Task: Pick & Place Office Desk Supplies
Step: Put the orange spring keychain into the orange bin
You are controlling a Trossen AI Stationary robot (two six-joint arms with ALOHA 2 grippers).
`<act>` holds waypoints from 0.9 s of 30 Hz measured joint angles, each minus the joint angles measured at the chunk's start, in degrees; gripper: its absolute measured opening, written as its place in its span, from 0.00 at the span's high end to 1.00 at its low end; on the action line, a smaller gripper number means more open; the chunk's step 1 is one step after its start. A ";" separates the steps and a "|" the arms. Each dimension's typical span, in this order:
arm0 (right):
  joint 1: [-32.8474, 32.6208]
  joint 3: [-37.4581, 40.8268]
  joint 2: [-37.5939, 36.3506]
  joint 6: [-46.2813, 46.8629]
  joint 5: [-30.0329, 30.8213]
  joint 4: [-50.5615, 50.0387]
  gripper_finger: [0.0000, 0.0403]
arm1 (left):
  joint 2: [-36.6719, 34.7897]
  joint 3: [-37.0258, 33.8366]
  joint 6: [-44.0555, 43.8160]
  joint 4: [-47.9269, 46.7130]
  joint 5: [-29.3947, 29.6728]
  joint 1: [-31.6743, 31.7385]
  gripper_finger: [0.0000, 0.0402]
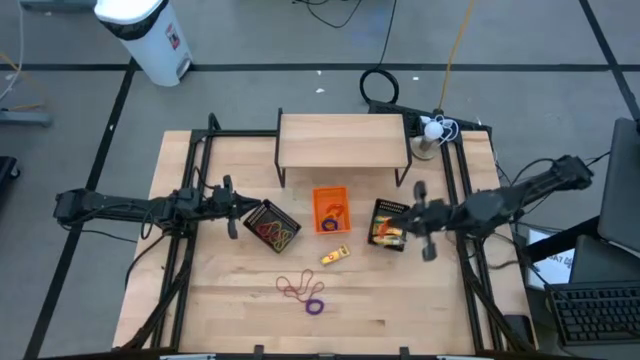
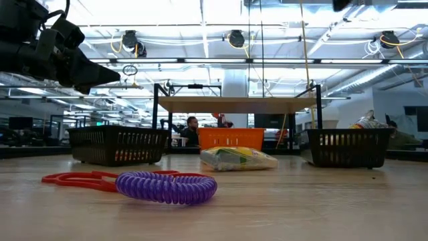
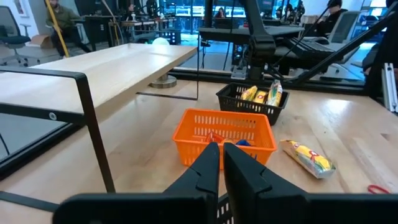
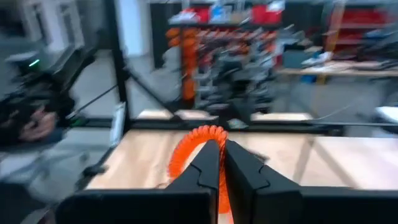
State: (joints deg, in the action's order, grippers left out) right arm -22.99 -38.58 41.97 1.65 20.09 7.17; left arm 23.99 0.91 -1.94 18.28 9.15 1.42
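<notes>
An orange coil ring (image 4: 186, 149) sits at the tips of my right gripper (image 4: 221, 155), which is shut on it and held high over the right black mesh tray (image 1: 388, 222) with yellow packets in it. My left gripper (image 3: 221, 155) is shut on nothing and points level at the orange tray (image 3: 224, 135). It hovers by the left black mesh tray (image 1: 272, 226), which holds rubber bands. On the table lie a yellow packet (image 1: 335, 256), red-brown rubber bands (image 1: 294, 287) and a purple coil ring (image 2: 167, 186). My right gripper pinches the orange coil ring between its two fingers, on the stretch of coil right at the fingertips (image 4: 210, 132). The fingers point level. The ring arches up past the tips and is lifted clear of the table.
A wooden shelf on black legs (image 1: 343, 140) stands at the far middle, and a small white lamp (image 1: 432, 130) at the far right. Black frame rails (image 1: 190, 250) run along both table sides. People show in the room beyond.
</notes>
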 joint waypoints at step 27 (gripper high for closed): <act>4.71 28.56 -39.04 4.36 4.34 -2.00 1.00 | 0.00 0.00 1.74 -0.46 0.02 0.01 0.94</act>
State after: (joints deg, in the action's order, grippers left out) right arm -18.28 -10.01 2.93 6.01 24.43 5.17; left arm 23.99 0.91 -0.21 17.82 9.17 1.43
